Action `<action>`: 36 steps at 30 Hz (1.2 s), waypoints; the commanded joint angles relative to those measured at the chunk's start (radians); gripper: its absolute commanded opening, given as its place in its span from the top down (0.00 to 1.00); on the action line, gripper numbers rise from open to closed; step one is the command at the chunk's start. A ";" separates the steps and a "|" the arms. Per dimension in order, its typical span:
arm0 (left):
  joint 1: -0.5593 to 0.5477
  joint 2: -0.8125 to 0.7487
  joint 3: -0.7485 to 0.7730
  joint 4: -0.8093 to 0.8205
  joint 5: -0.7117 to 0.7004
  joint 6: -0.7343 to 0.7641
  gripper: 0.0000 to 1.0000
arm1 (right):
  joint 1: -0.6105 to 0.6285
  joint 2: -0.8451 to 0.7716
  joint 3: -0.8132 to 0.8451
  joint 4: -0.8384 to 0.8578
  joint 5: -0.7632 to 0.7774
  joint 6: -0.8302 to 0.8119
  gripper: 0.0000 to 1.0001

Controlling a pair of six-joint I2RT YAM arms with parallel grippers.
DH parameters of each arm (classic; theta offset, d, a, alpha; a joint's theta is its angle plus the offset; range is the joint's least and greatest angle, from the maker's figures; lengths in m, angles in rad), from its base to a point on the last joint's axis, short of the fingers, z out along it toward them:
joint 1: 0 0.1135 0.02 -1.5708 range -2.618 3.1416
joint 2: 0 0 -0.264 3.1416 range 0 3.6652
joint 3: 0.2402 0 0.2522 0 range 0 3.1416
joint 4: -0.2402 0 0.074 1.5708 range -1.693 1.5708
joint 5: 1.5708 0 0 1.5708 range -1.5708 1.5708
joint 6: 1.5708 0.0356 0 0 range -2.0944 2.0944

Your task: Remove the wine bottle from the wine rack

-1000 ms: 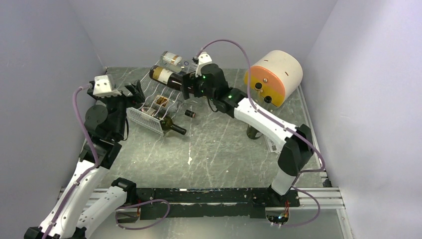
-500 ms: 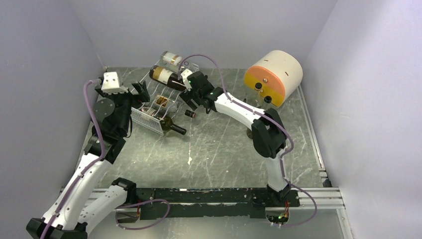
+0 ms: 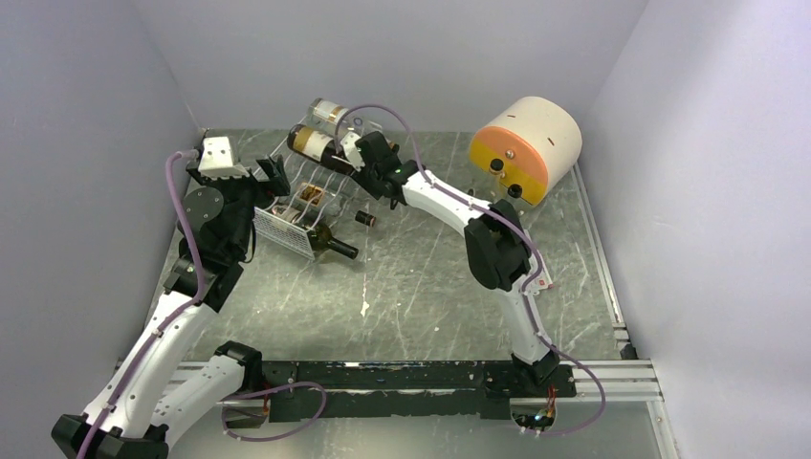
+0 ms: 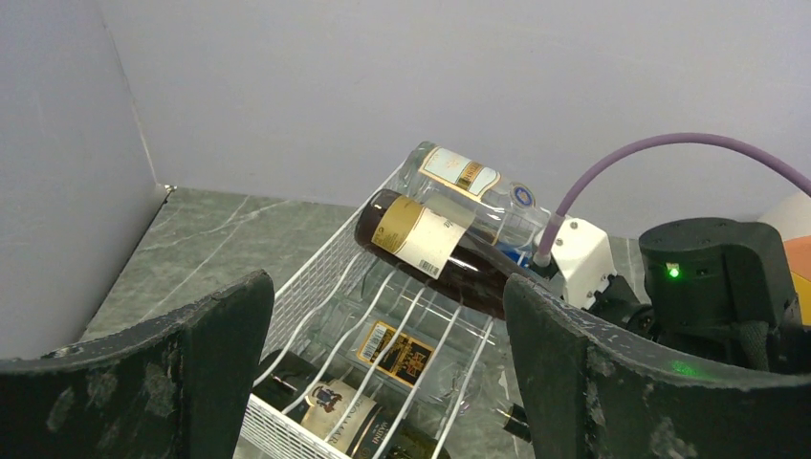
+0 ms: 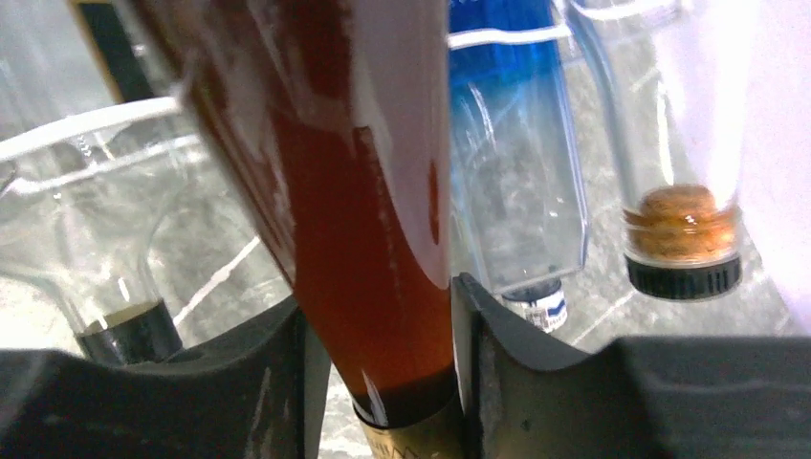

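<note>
The wine bottle (image 3: 311, 145) is dark with a cream label and lies tilted across the top of the white wire wine rack (image 3: 285, 228). Its reddish-brown neck (image 5: 368, 249) sits between both fingers of my right gripper (image 5: 378, 330), which is closing on it just above the foil. From above, that gripper (image 3: 356, 161) is at the rack's right side. My left gripper (image 3: 268, 177) hovers open at the rack's left end. In the left wrist view its fingers (image 4: 593, 373) frame the rack (image 4: 316, 277) and the bottle (image 4: 430, 244) without touching either.
A clear bottle (image 3: 330, 113) lies beside the wine bottle on the rack top. A green bottle (image 3: 330, 244) and a clear one with a dark label (image 3: 311, 196) lie lower in the rack. A small dark cap (image 3: 365, 219) is on the neck of the lower clear bottle. An orange-faced cream cylinder (image 3: 526, 148) stands back right.
My right arm came down at the rack, and its gripper began to close from wide open onto the wine bottle's neck. The left arm shifted slightly and stayed open.
</note>
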 commanded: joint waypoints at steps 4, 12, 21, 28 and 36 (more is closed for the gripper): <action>0.008 -0.008 0.022 0.010 0.010 -0.004 0.06 | 0.008 0.034 0.102 -0.030 -0.046 0.006 0.80; 0.010 -0.018 0.023 0.010 0.009 -0.005 0.06 | 0.055 -0.113 0.063 -0.080 -0.085 0.181 1.00; 0.010 -0.022 0.023 0.008 0.028 -0.012 0.06 | 0.054 -0.357 -0.149 -0.065 -0.263 0.450 1.00; 0.010 -0.022 0.027 0.010 0.072 -0.011 0.06 | 0.036 -0.508 -0.246 -0.082 -0.352 0.602 1.00; 0.008 -0.003 0.023 0.050 0.314 0.007 0.06 | 0.019 -0.709 -0.343 -0.170 -0.390 0.697 1.00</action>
